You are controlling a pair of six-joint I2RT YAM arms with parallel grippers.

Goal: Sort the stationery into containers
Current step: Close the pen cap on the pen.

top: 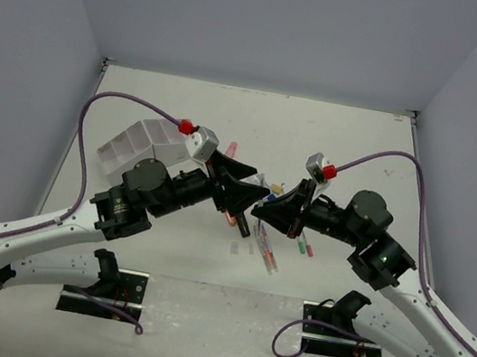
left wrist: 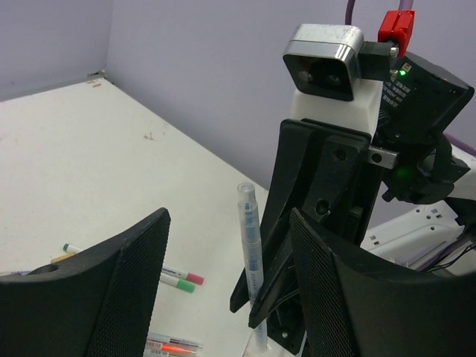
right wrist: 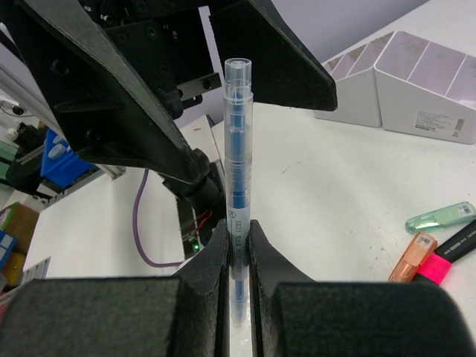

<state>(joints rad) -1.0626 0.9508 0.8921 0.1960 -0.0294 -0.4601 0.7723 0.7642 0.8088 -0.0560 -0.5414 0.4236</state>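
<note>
A clear pen with a blue core (right wrist: pixel 238 186) stands upright between my right gripper's (right wrist: pixel 238 239) fingers, which are shut on its lower part. In the left wrist view the same pen (left wrist: pixel 251 260) rises in front of my left gripper (left wrist: pixel 229 223), whose jaws stand open and apart from it. Both grippers meet above the table's middle, left gripper (top: pixel 248 195) facing right gripper (top: pixel 264 208). The white compartment tray (top: pixel 139 145) sits at the left, also shown as tray (right wrist: pixel 416 82). Loose pens (top: pixel 263 249) lie below the grippers.
Pink-capped and green-capped markers (left wrist: pixel 178 279) lie on the table, with green (right wrist: pixel 439 217), orange (right wrist: pixel 413 256) and pink-black (right wrist: pixel 450 256) highlighters near the tray. Purple cables arc over both arms. Grey walls close the table (top: pixel 336 140) on three sides.
</note>
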